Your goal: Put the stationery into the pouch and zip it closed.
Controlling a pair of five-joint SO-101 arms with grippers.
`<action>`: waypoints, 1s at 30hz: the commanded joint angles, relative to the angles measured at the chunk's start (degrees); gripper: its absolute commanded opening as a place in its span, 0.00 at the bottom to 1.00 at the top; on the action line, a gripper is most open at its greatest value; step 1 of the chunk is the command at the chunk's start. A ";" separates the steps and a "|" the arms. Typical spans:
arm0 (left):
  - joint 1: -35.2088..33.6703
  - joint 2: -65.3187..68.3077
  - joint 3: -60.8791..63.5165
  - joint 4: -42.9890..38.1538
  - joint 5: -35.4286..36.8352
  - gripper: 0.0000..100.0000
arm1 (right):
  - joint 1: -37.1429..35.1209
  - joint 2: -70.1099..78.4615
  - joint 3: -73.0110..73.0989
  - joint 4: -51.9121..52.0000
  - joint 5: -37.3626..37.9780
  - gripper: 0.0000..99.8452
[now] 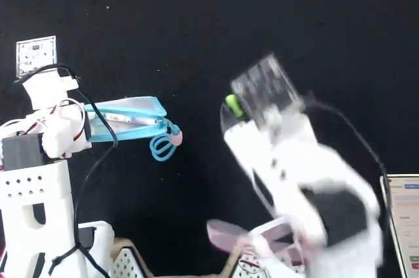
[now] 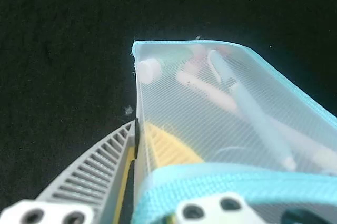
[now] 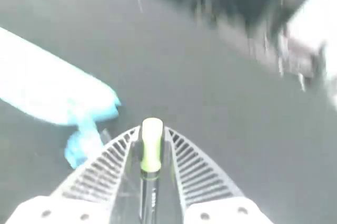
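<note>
Near the table's left edge, the pouch [image 1: 127, 120] lies w/ its long side running toward the middle. One end is pinched in the left gripper [image 1: 88, 124], whose jaws are clamped on the mesh wall. Several pens [image 2: 253, 118] show through the mesh, so it's prob. partly loaded. The zip pull [image 1: 163, 146], a blue loop w/ a pink bit, hangs off the free end. How far the zip stands open I can't make out.

The pouch looks light, thin and floppy, and will likely sag or fold if pushed. The stitched blue tape along its rim seems the firmest place to hold, and the loop is the obvious grab for zipping.

The right gripper [image 3: 151, 134] is closed around a green-capped marker [image 3: 151, 139], cap pointing forward, over the table's middle, well apart from the pouch. The marker is stiff and light, but its smooth barrel might pivot in the jaws.

Between marker and pouch there's bare black table [image 1: 196, 29], so good approach room. A white tag [image 1: 36, 54] sits by the left edge and a screen [image 1: 402, 219] at the right edge.
</note>
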 commanded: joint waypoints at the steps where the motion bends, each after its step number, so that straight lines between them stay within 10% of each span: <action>1: -0.40 0.53 1.27 -0.62 0.09 0.03 | -9.14 -11.74 4.35 -9.58 -5.54 0.01; 15: -0.31 0.26 1.89 -0.79 0.09 0.03 | -25.85 -21.32 26.59 -49.85 -5.80 0.01; 30: -0.31 0.26 1.80 -0.79 0.09 0.03 | -26.90 -21.05 38.20 -71.47 -5.98 0.01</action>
